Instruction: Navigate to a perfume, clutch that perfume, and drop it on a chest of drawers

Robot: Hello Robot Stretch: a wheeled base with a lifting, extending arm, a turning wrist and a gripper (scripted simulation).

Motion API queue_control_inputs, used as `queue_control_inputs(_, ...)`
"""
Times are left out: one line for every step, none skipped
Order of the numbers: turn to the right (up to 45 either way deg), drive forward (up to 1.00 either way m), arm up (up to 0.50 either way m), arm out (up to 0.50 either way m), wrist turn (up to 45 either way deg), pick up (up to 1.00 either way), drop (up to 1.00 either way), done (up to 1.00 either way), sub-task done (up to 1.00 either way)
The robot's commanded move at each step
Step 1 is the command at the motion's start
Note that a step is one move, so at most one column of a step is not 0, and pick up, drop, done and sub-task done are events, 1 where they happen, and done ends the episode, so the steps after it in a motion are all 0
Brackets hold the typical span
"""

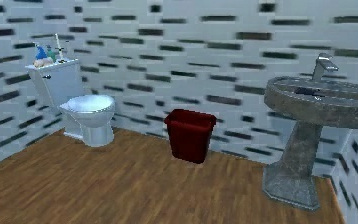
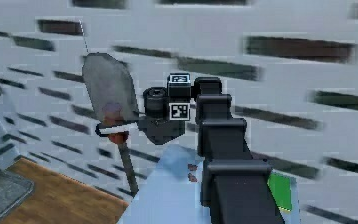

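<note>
— What lies ahead?
— A tiled bathroom with a wood floor (image 1: 137,190). A white toilet (image 1: 89,112) sits at the forward view's left, with small bottles (image 1: 49,50) crowded on its cistern (image 1: 57,80). Whether one is the perfume, I can't tell. A red bin (image 1: 190,135) stands against the wall mid-view, and a grey pedestal sink (image 1: 312,100) is at the right.
— And the arm side view?
— The dark arm (image 2: 227,150) reaches toward the tiled wall (image 2: 297,100), with the gripper (image 2: 147,105) near a grey spade-shaped thing (image 2: 109,85) on a pole (image 2: 129,165). How the gripper is set, or whether it holds anything, I can't tell.
</note>
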Motion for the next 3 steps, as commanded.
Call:
queue_control_inputs(0.0,0.00,0.00,0.00,45.0,0.00,0.00,0.00,0.00)
queue_control_inputs(0.0,0.00,0.00,0.00,24.0,0.00,0.00,0.00,0.00)
queue_control_inputs(0.0,0.00,-0.30,0.00,0.0,0.00,0.00,0.00,0.00)
